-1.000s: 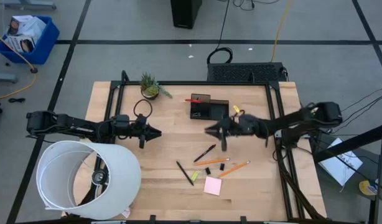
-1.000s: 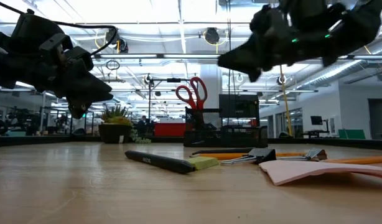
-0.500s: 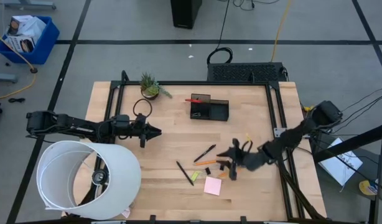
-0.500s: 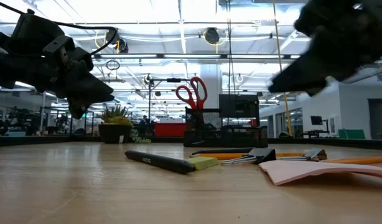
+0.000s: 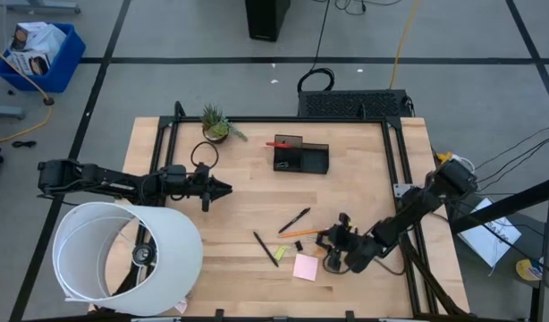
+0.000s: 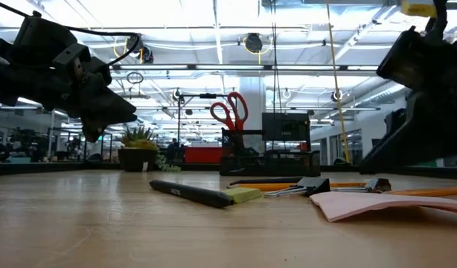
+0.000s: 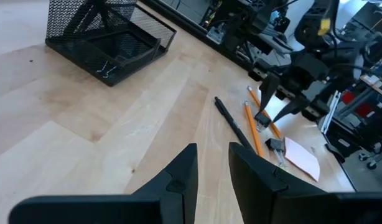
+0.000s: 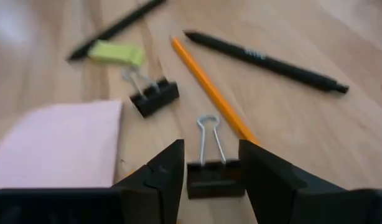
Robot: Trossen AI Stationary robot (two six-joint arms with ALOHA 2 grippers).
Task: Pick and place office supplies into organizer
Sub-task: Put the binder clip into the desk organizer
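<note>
My right gripper [image 5: 333, 243] is low over the table's near right part, open. Its fingers stand on either side of a black binder clip [image 8: 213, 168]; whether they touch it I cannot tell. Around it lie a second clip [image 8: 153, 96], an orange pencil [image 8: 209, 93], black pens [image 8: 265, 62], a yellow-green piece [image 8: 116, 53] and a pink pad [image 8: 54, 143]. The dark mesh organizer [image 5: 300, 156] stands at the far middle with red scissors [image 6: 228, 112] upright in it. My left gripper [image 5: 223, 189] hovers left of centre, slightly open and empty.
A potted plant [image 5: 215, 124] stands at the far left. A large white cylinder [image 5: 122, 259] covers the near left corner. Bare wood lies between my left gripper and the organizer.
My right gripper has gone from beside the organizer toward the table's near edge and down, ending low over the binder clips beside the pink pad.
</note>
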